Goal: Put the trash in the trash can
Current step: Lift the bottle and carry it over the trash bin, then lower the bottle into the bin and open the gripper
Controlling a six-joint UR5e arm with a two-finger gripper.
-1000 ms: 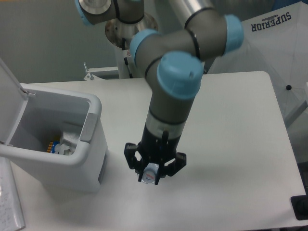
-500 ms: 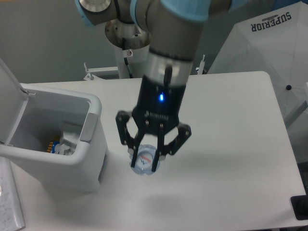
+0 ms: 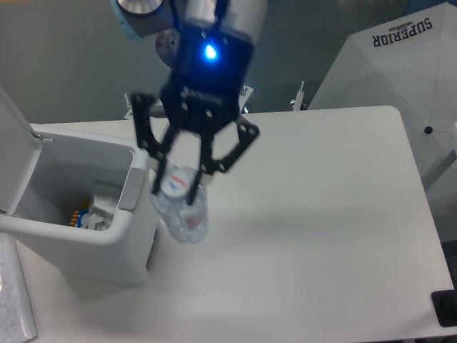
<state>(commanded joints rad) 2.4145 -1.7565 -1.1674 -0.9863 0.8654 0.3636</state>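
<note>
— Above the white table (image 3: 335, 214), what has changed?

— The black two-finger gripper (image 3: 178, 187) has risen and swung toward nine o'clock since half a second ago; earlier it hung lower over the tabletop's middle. It remains clenched on the crushed clear plastic bottle with bluish tint (image 3: 182, 207), now held in the air just beside the right rim of the large boxy light-grey plastic trash can (image 3: 107, 239).

— How does the bottle look?

— Translucent and crumpled, its cap end pinched between the fingers, body hanging down.

— And farther off?

— The bin's hinged lid stands open at nine o'clock; a blue light glows on the wrist at twelve o'clock.
</note>
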